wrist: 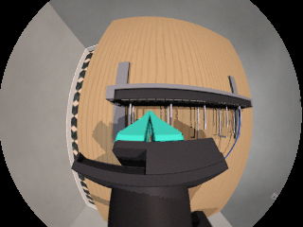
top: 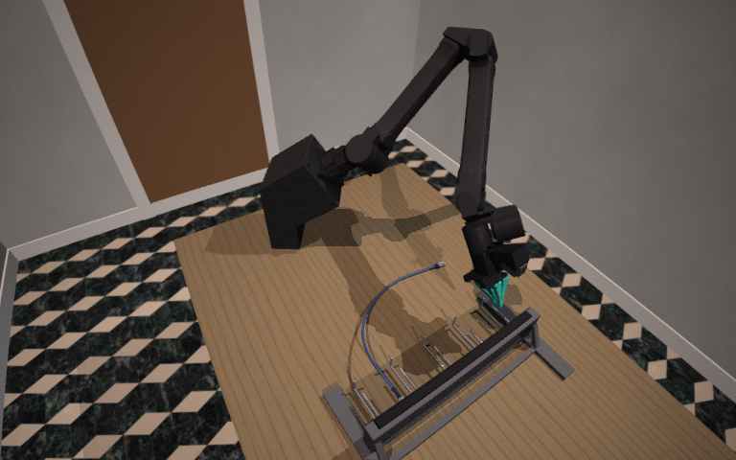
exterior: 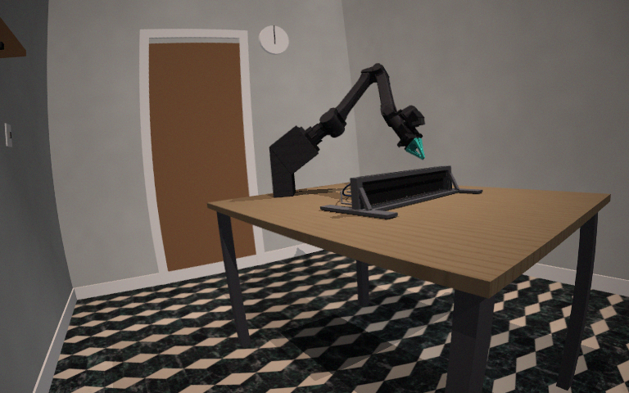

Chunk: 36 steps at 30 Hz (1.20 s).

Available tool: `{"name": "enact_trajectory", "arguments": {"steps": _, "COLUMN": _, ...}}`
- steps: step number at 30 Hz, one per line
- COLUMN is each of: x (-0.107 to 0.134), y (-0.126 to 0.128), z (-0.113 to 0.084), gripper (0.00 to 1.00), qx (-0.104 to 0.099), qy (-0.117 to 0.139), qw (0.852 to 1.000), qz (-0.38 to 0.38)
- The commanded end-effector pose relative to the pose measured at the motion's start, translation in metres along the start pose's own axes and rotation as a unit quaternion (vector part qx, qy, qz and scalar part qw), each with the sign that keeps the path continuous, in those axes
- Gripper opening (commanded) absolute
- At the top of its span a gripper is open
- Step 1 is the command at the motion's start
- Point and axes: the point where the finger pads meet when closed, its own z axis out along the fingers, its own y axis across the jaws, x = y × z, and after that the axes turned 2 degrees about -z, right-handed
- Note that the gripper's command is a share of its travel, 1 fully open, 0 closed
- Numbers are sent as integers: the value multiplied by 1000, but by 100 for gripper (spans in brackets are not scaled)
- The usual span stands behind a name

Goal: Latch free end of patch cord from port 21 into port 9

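The dark patch panel rack point(top: 461, 370) point(exterior: 400, 184) point(wrist: 178, 94) stands on the wooden table point(top: 260, 325) point(exterior: 463, 232). A blue patch cord point(top: 374, 303) point(wrist: 239, 131) is plugged in near the rack's left end in the top view. It arcs over the table to its free plug point(top: 440, 264), which lies loose on the wood. My gripper point(top: 496, 303) point(exterior: 421, 155) point(wrist: 150, 113) has teal fingers that are shut on nothing. It hangs tip-down just above the rack's other end, a little away from the free plug.
Several wire cable brackets point(top: 434, 347) stick out of the rack on the robot's side. The rack's foot bars point(top: 553, 360) point(exterior: 357, 210) lie flat on the table. The robot's base point(top: 295, 195) stands at the far table edge.
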Motion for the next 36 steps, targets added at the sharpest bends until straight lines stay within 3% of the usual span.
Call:
{"name": "enact_trajectory", "arguments": {"steps": 1, "x": -16, "y": 0, "z": -4, "gripper": 0, "qx": -3, "qy": -20, "qw": 1000, "qz": -4}}
{"name": "enact_trajectory", "arguments": {"steps": 5, "x": -14, "y": 0, "z": -14, "gripper": 0, "qx": -1, "qy": -19, "qw": 1000, "qz": -3}}
{"name": "enact_trajectory", "arguments": {"steps": 10, "x": -11, "y": -1, "z": -45, "gripper": 0, "qx": 2, "qy": -15, "qw": 1000, "qz": -5}}
{"name": "enact_trajectory", "arguments": {"steps": 12, "x": -11, "y": -1, "z": -45, "gripper": 0, "qx": 2, "qy": -15, "qw": 1000, "qz": -5}}
{"name": "enact_trajectory", "arguments": {"steps": 20, "x": -8, "y": -1, "z": -111, "gripper": 0, "qx": 4, "qy": -12, "qw": 1000, "qz": -8}}
{"name": "enact_trajectory", "arguments": {"steps": 24, "x": -6, "y": -1, "z": -134, "gripper": 0, "qx": 4, "qy": -11, "qw": 1000, "qz": -8}}
{"name": "enact_trajectory", "arguments": {"steps": 27, "x": -6, "y": 0, "z": -143, "gripper": 0, "qx": 4, "qy": -10, "qw": 1000, "qz": -8}}
{"name": "enact_trajectory", "arguments": {"steps": 36, "x": -11, "y": -1, "z": -143, "gripper": 0, "qx": 5, "qy": -9, "qw": 1000, "qz": -6}}
